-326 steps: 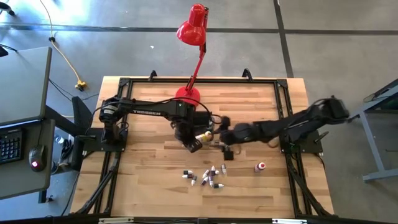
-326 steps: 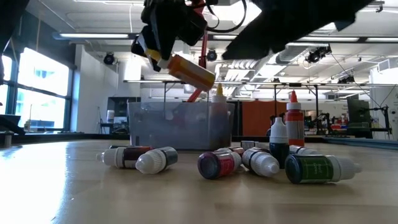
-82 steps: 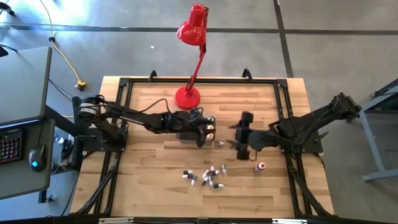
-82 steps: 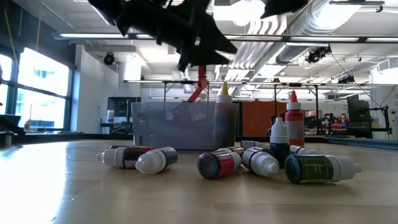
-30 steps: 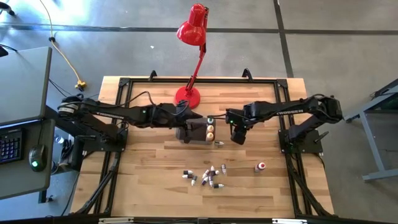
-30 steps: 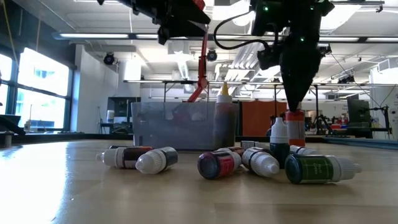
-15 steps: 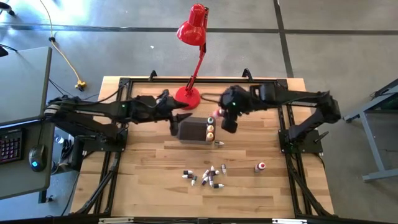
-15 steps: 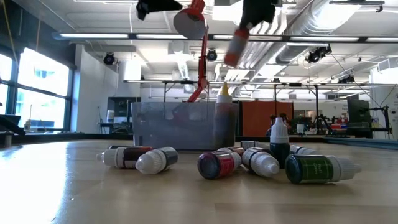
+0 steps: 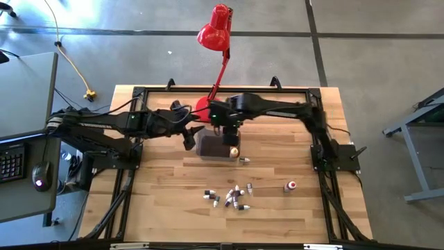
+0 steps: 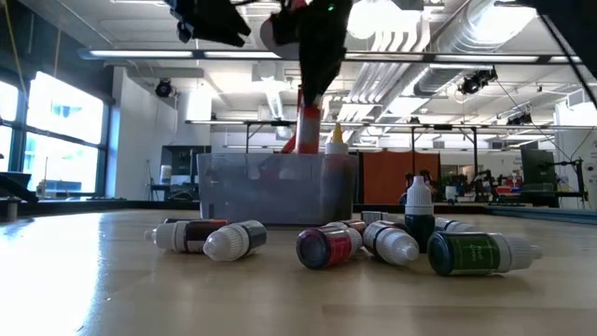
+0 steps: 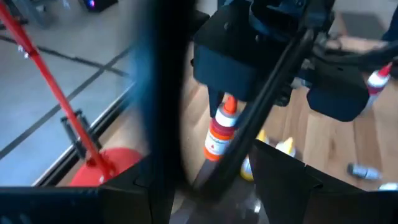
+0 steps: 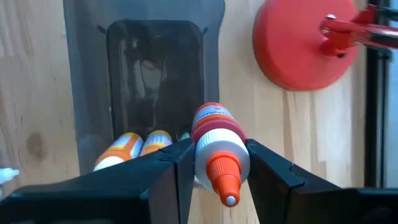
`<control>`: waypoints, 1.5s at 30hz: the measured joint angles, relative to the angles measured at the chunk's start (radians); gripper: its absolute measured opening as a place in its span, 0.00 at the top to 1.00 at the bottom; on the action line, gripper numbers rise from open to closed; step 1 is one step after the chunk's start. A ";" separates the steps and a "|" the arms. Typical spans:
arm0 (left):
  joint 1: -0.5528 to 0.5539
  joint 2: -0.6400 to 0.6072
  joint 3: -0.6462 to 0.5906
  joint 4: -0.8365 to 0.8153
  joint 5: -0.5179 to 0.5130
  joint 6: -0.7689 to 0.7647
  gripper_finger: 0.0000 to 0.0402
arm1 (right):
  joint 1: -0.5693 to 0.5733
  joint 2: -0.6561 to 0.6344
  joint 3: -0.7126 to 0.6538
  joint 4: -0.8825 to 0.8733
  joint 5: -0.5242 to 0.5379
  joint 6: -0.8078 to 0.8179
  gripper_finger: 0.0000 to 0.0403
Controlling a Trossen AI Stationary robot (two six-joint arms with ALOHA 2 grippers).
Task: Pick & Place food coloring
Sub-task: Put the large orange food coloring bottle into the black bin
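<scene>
While the right gripper (image 12: 214, 165) clamped an orange-capped food coloring bottle (image 12: 217, 149) above the grey tub (image 9: 214, 146), three bottles stood inside. Beside the tub, the left gripper (image 9: 189, 137) hung spread and empty.

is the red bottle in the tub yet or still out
Out: the right claw holds the red bottle above the grey tub, where two orange bottles stand.

Red bottle (image 12: 217, 144) now over tub (image 9: 211, 146) (lifted).

Floor: grey concrete (image 9: 374, 62), dark seams crossing it; yellow cable (image 9: 73, 69) trailing | Furniture: pale wood table (image 9: 166, 201); red desk lamp (image 9: 215, 31) leaning over; grey desk (image 9: 24, 132) alongside | Room: tall windows (image 10: 47, 140), ceiling strip lights (image 10: 168, 53), exposed ducts (image 10: 438, 47)
</scene>
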 joint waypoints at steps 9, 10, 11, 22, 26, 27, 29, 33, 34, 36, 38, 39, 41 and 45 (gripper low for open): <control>0.000 -0.028 0.000 -0.101 -0.033 -0.025 0.53 | -0.029 0.164 0.132 -0.070 -0.075 -0.029 0.72; 0.000 -0.031 0.000 -0.112 -0.036 -0.025 0.53 | -0.031 0.166 0.122 -0.068 -0.070 -0.028 0.72; 0.000 -0.034 0.000 -0.122 -0.036 -0.025 0.53 | -0.033 0.166 0.107 -0.066 -0.066 -0.025 0.72; 0.000 -0.072 0.000 -0.152 -0.034 -0.025 0.53 | -0.034 0.162 -0.057 0.061 -0.079 -0.008 0.71; 0.000 -0.084 0.000 -0.163 -0.036 -0.025 0.53 | -0.033 0.160 -0.081 0.109 -0.067 -0.011 0.70; 0.000 -0.087 0.000 -0.170 -0.036 -0.025 0.53 | -0.033 0.160 -0.081 0.110 -0.066 -0.011 0.69; 0.000 -0.096 -0.002 -0.179 -0.036 -0.025 0.53 | -0.033 0.160 -0.081 0.112 -0.066 -0.014 0.69; 0.000 -0.095 0.000 -0.177 -0.038 -0.026 0.53 | -0.033 0.161 -0.081 0.106 -0.064 -0.018 0.68; 0.000 -0.095 0.000 -0.177 -0.039 -0.026 0.53 | -0.033 0.161 -0.081 0.100 -0.063 -0.019 0.68; 0.000 -0.095 0.000 -0.176 -0.039 -0.026 0.53 | -0.033 0.162 -0.081 0.088 -0.062 -0.019 0.68; 0.000 -0.095 0.000 -0.177 -0.039 -0.026 0.53 | -0.032 0.162 -0.081 0.071 -0.058 -0.019 0.68; 0.000 -0.095 0.000 -0.176 -0.039 -0.026 0.53 | -0.032 0.162 -0.080 0.063 -0.053 -0.019 0.68; 0.000 -0.095 0.000 -0.176 -0.044 -0.026 0.53 | -0.030 0.162 -0.079 0.054 -0.035 -0.020 0.68; 0.000 -0.095 0.000 -0.169 -0.056 -0.026 0.53 | -0.021 0.162 -0.079 0.051 0.012 -0.049 0.68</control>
